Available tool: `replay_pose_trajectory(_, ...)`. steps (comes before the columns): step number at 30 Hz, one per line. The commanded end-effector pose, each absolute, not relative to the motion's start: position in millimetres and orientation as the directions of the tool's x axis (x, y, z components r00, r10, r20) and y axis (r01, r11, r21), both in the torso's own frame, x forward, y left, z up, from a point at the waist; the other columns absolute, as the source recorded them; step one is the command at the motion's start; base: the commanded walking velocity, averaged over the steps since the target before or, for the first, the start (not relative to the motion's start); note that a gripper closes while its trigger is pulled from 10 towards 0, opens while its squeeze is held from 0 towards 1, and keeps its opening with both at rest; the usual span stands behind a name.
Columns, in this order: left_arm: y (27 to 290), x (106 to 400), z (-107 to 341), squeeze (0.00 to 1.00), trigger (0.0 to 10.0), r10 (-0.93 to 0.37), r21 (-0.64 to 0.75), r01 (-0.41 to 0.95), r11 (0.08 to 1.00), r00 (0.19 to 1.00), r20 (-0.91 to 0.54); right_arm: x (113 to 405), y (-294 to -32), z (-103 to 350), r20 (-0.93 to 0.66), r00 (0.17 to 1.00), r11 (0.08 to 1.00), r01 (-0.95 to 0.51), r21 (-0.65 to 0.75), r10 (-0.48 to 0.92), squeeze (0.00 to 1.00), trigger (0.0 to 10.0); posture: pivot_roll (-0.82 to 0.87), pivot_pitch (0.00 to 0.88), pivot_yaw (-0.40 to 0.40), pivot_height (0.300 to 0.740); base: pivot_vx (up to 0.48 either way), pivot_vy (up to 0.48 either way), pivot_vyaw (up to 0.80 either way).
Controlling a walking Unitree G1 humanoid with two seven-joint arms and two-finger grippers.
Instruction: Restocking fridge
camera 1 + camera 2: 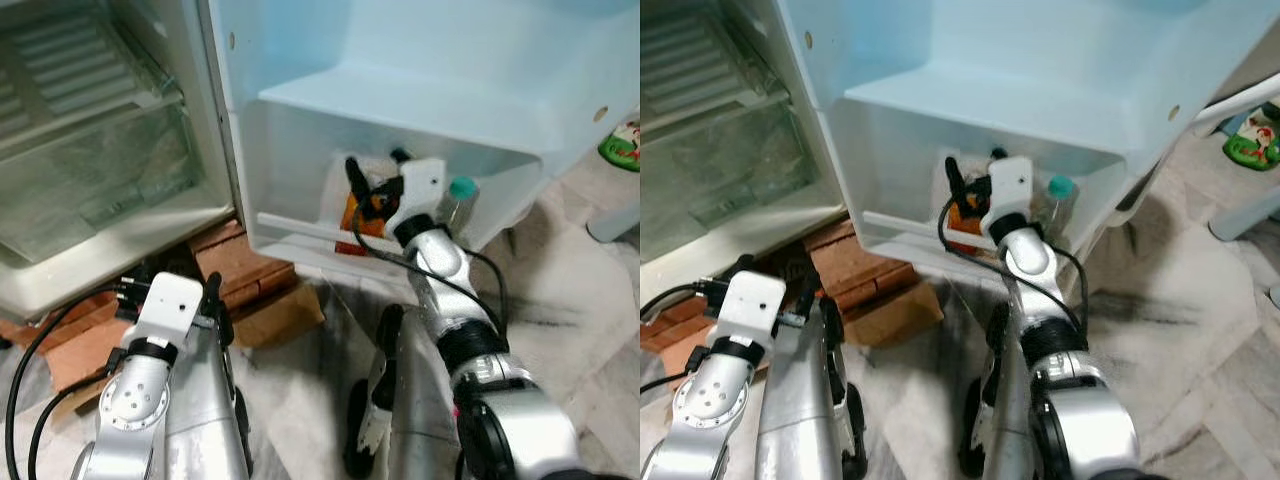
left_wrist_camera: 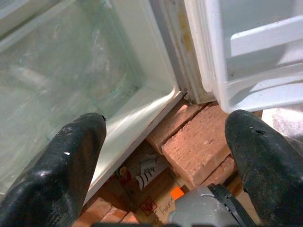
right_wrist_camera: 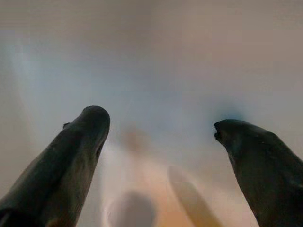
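Note:
The fridge door (image 1: 420,60) stands open, with a white door shelf (image 1: 300,225) at its bottom. In that shelf sit an orange packet (image 1: 350,215) and a clear bottle with a teal cap (image 1: 460,200). My right gripper (image 1: 377,168) reaches into the shelf just above the orange packet, to the left of the bottle. It is open; in the right wrist view its fingers (image 3: 75,156) stand apart with a blurred orange patch below them. My left gripper (image 2: 165,142) hangs low and open before the fridge's foot, holding nothing.
The fridge body (image 1: 90,150) has a clear crisper drawer (image 2: 71,80) at its bottom. Red bricks (image 1: 240,265) and cardboard (image 1: 285,315) lie under the fridge. A marble floor (image 1: 580,330) spreads to the right, with a green object (image 1: 622,145) at the far right.

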State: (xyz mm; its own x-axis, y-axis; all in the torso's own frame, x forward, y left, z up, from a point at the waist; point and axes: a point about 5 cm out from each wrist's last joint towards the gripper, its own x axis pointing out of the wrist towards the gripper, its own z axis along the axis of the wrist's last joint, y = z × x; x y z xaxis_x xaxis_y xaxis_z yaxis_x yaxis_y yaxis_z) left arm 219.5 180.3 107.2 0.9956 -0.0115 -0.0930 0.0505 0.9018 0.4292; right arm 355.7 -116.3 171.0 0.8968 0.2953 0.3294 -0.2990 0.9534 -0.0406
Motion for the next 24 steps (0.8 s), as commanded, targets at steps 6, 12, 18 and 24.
replay_pose_trajectory(6,179,219,101,0.00,10.0,0.002,0.417,0.042,0.908,0.995,-0.103,322,-120,172,0.365,0.855,0.918,-0.396,0.000,0.368,1.00,10.0,0.20,0.087,-0.040,0.451,0.000,0.000,0.00)
replay_pose_trajectory(12,177,223,99,0.00,10.0,0.008,0.393,0.031,0.919,0.995,-0.098,297,-122,172,0.347,0.865,0.922,-0.387,-0.004,0.364,1.00,10.0,0.19,0.066,-0.040,0.451,0.000,0.000,0.00)
replay_pose_trajectory(18,175,224,99,0.00,10.0,0.015,0.373,0.019,0.928,0.996,-0.088,281,-125,166,0.313,0.889,0.938,-0.347,-0.013,0.333,1.00,10.0,0.17,0.047,-0.040,0.451,0.000,0.000,0.00)
replay_pose_trajectory(24,172,228,101,0.00,10.0,0.002,0.380,0.023,0.925,0.998,-0.066,265,-125,140,0.189,0.943,0.953,-0.293,0.072,0.275,1.00,10.0,0.16,0.040,-0.037,0.451,0.000,0.000,0.00)
